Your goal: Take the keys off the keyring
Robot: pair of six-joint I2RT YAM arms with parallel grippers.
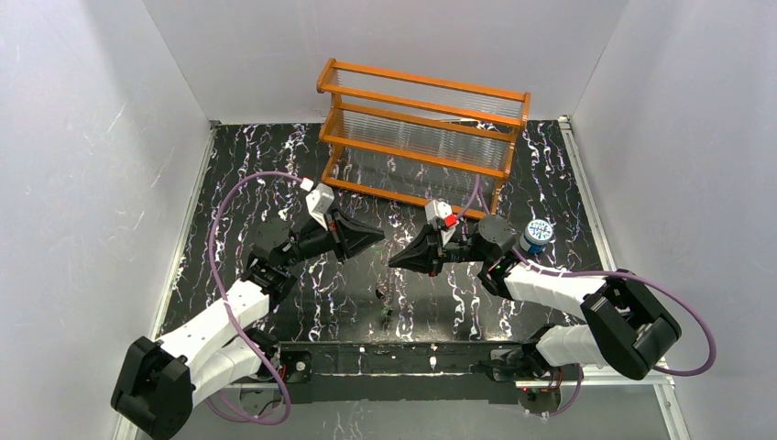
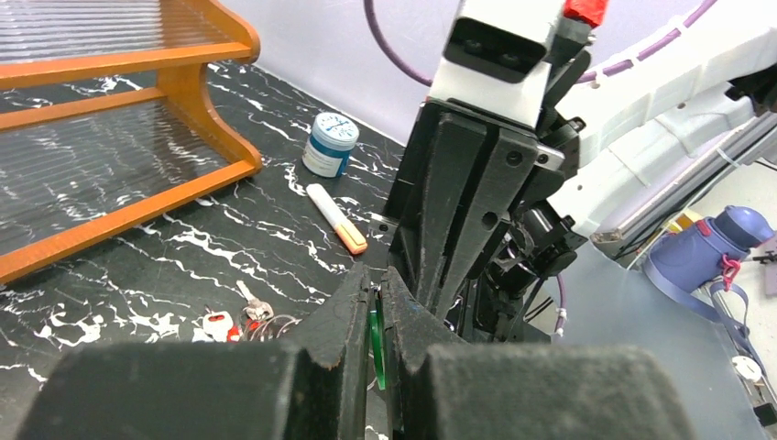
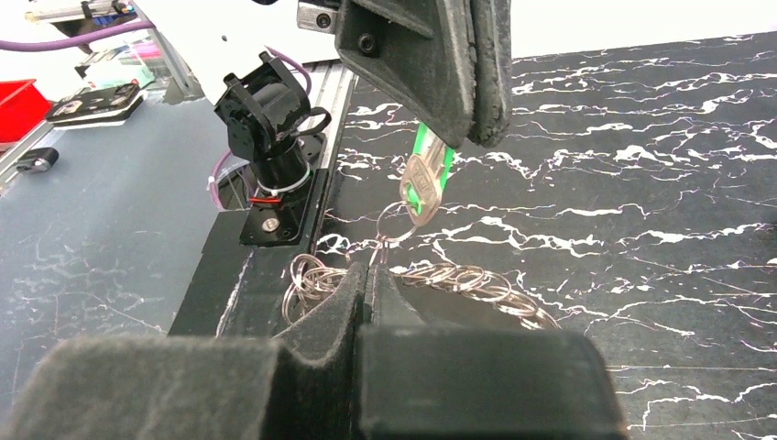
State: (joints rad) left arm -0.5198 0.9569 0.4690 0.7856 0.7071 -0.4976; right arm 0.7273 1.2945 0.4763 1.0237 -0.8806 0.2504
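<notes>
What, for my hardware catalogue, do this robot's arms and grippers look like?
The left arm and right arm have white shells with black joints; a purple cable trails along each. The left gripper and right gripper are black tapered wedges, each carrying a white camera box.

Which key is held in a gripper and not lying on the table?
The green-headed key: the left gripper pinches the end opposite its head, so it hangs above the table. The red-headed key lies on the table, with no gripper touching it.
</notes>
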